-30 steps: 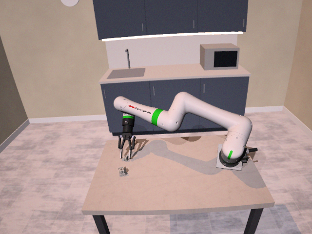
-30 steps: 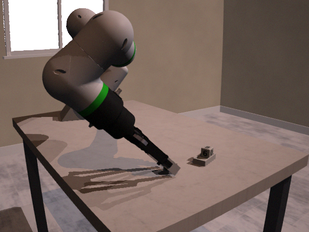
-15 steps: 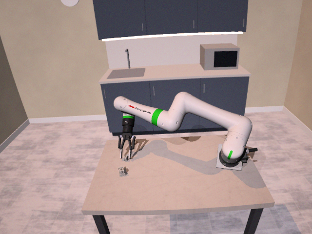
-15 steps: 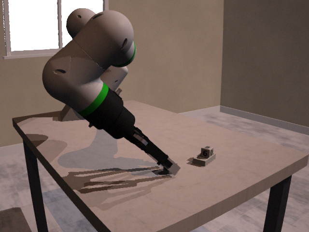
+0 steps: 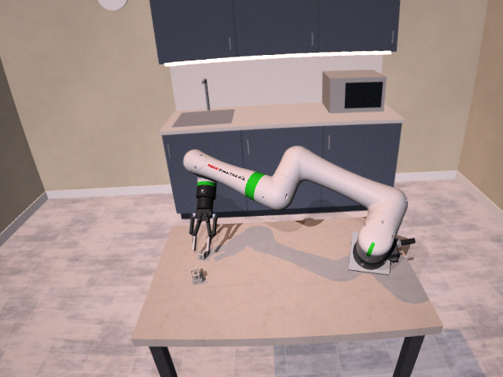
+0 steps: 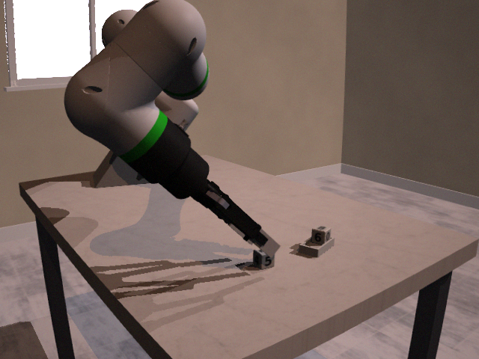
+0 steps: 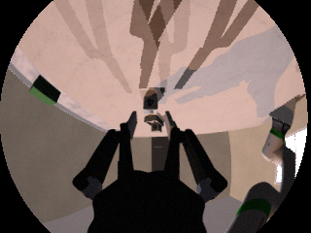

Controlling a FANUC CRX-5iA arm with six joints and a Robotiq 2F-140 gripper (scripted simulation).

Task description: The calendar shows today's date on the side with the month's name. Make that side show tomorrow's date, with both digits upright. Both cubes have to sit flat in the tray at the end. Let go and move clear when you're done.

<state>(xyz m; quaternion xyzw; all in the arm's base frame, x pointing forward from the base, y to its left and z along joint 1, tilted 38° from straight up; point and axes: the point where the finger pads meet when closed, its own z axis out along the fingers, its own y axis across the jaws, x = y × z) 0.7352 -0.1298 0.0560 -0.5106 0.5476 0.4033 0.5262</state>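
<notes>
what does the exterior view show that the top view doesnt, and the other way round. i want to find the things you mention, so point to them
Only the exterior view shows a window point(image 6: 50, 38) and readable digits on the cubes, a 5 on the table cube point(image 5: 201, 254) point(image 6: 263, 259) and a 6 on the tray cube point(image 5: 196, 274) point(image 6: 321, 235).

Only the top view shows the microwave point(image 5: 353, 91), the faucet point(image 5: 207, 95) and the cabinets point(image 5: 284, 162).

Both show the arm point(image 5: 337, 174) point(image 6: 135, 65), the open gripper point(image 5: 200, 250) point(image 6: 269, 249), the tray point(image 5: 199, 282) point(image 6: 309, 250) and both cubes.

1 cube on table, near tray; other cube in tray
</notes>
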